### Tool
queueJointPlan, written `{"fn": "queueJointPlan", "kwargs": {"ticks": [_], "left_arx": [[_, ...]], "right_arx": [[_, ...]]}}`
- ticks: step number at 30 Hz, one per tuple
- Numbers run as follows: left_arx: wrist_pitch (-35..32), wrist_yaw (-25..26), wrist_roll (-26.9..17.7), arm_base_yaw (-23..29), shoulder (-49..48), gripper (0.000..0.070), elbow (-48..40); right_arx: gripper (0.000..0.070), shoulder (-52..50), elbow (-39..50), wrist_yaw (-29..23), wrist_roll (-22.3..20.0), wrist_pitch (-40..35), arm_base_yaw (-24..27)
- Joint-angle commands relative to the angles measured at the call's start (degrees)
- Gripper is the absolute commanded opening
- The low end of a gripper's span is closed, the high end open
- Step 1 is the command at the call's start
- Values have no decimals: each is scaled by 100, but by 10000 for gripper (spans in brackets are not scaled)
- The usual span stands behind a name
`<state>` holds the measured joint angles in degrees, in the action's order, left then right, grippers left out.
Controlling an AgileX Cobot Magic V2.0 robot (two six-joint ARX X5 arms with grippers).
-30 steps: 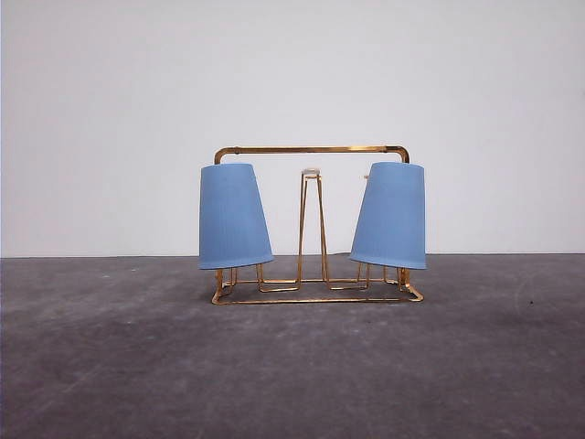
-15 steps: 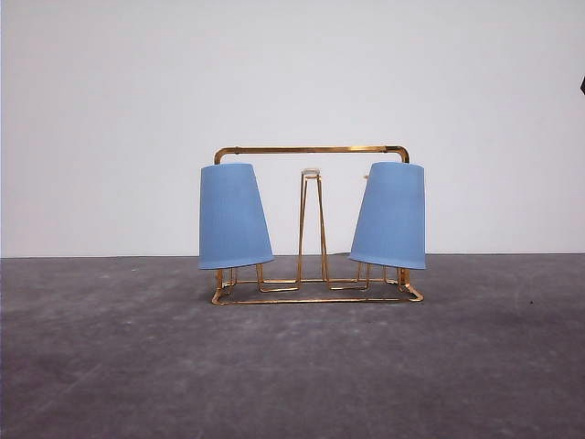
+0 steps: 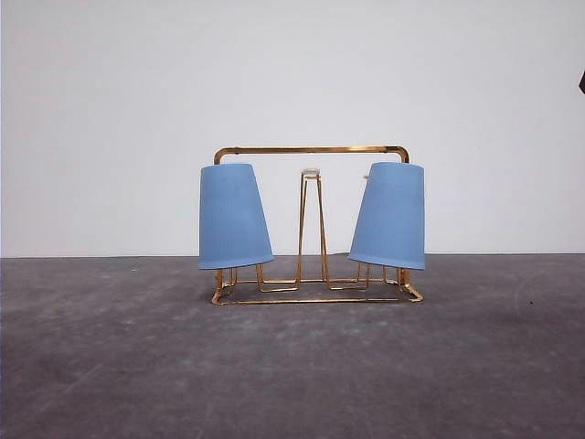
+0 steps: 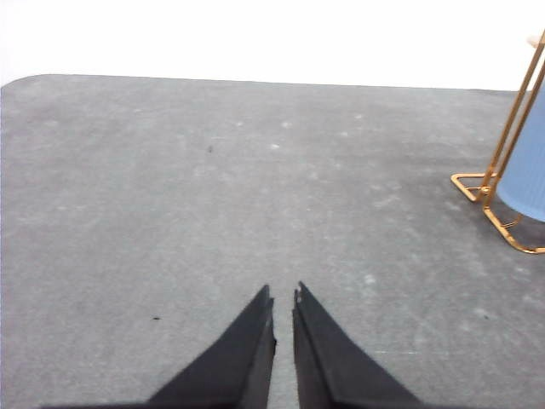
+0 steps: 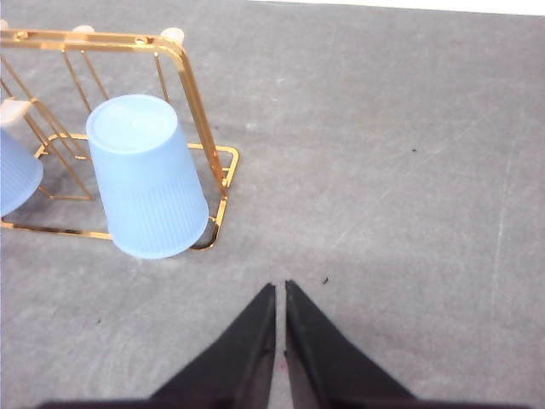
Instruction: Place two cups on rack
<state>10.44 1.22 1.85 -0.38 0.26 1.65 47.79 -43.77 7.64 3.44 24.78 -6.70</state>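
Two light blue ribbed cups hang upside down on the gold wire rack (image 3: 311, 151), one at its left end (image 3: 232, 217) and one at its right end (image 3: 391, 216). Between them a white-tipped prong (image 3: 311, 172) stands bare. In the right wrist view my right gripper (image 5: 279, 288) is shut and holds nothing, a short way from the right cup (image 5: 146, 175) and the rack (image 5: 197, 94). My left gripper (image 4: 283, 294) is shut over bare table, well away from the rack's corner (image 4: 477, 183) and the edge of the left cup (image 4: 526, 170).
The grey table (image 3: 292, 366) runs from the rack to the front edge. Behind the rack rises a plain white wall (image 3: 292, 73). A small dark shape (image 3: 581, 84) shows at the right border of the front view.
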Motion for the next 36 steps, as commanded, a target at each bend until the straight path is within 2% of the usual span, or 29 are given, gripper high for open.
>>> {"fn": "queueJointPlan", "kwargs": {"ticks": [1,20,22,23,25,28,36], "left_arx": [[24,-18,56,15,-9,23,-93],[24,-18,56,15,-7,23,-92],[24,-18,56,15,-7,23,-92],[24,-16,56,15,-7,23,-92],[26,-18,56,15,-7,23,-92],[24,-16,56,15,-7,23,-92],[24,-18,56,15,-7,23,-92]], "right_arx": [[16,39,-48,-16,66,-90,-7],[16,20,-48,-13,59,-267,-30],[16,-139,-48,-143,-112,-216,12],[16,-244,-32,-290,-478,-250,33],[16,-478,36,-395,-609,-252,69],[16,-1032,423,-580,-617,-378,243],[16,-2858,2634,-640,-374,-1777,748]]}}
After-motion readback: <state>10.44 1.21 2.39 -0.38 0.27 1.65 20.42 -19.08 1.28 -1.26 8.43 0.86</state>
